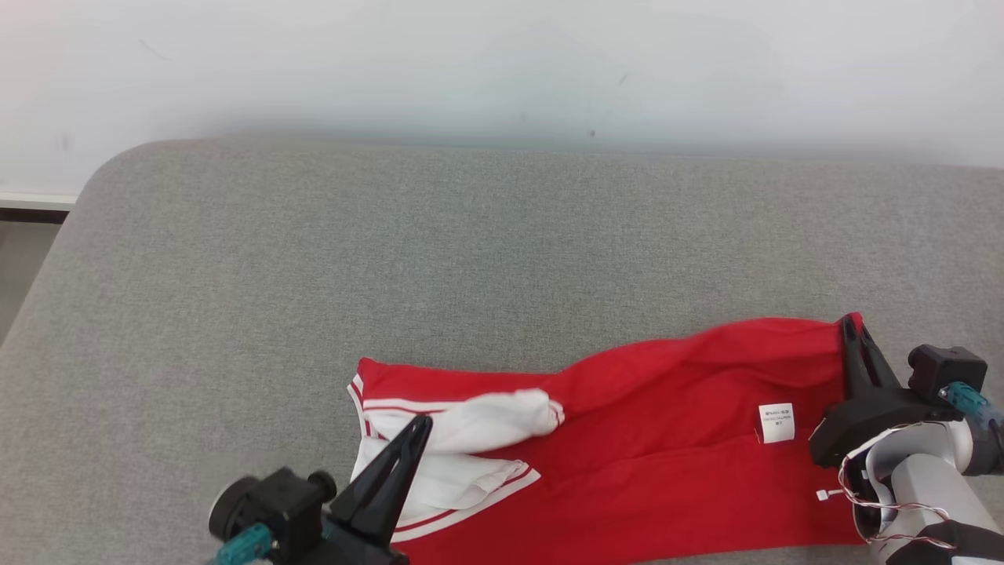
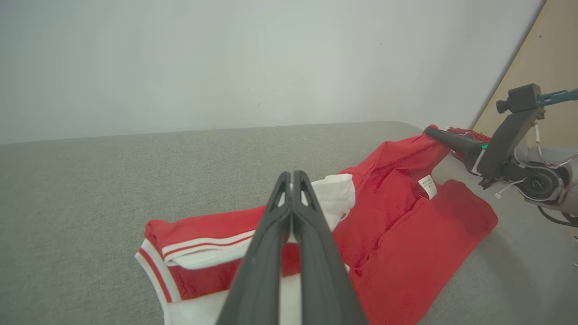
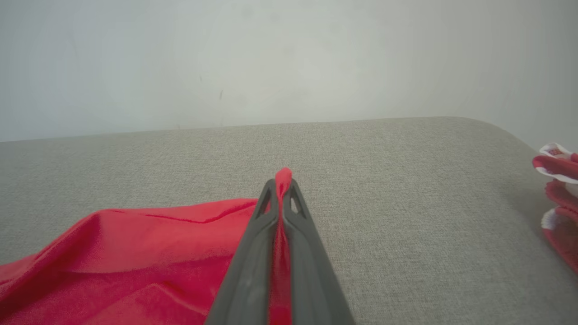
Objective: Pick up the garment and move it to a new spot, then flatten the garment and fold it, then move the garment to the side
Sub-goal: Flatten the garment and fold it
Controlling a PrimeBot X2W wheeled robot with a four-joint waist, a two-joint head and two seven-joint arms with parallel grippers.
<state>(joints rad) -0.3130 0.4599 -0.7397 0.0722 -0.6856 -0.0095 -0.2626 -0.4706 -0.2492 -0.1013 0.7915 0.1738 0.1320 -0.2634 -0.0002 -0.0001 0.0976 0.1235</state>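
The red garment [image 1: 667, 439] is lying stretched across the near side of the grey padded surface [image 1: 392, 259], going from the lower middle of the head view to its right edge, and a pale wall [image 1: 471, 63] is standing behind this surface. At its left end the garment is showing a white part [image 1: 486, 428] with red and white striped trim, which is folded over the red cloth. A small white label [image 1: 776, 422] is lying on the red cloth near the right end. The right gripper [image 1: 849, 322] is clenching the far right corner of the garment: in the right wrist view a strip of red cloth is running between its two dark fingers and is sticking out a little past the tips, and this corner is standing a bit raised from the surface. The left gripper [image 1: 422, 425] is pointing over the white part at the left end, with its fingers pressed together. It is not pinching any cloth there: the tips are only overlapping the white fabric. At the right edge of the right wrist view another piece of red and white cloth [image 3: 560, 194] is lying on the surface, well apart from the garment.
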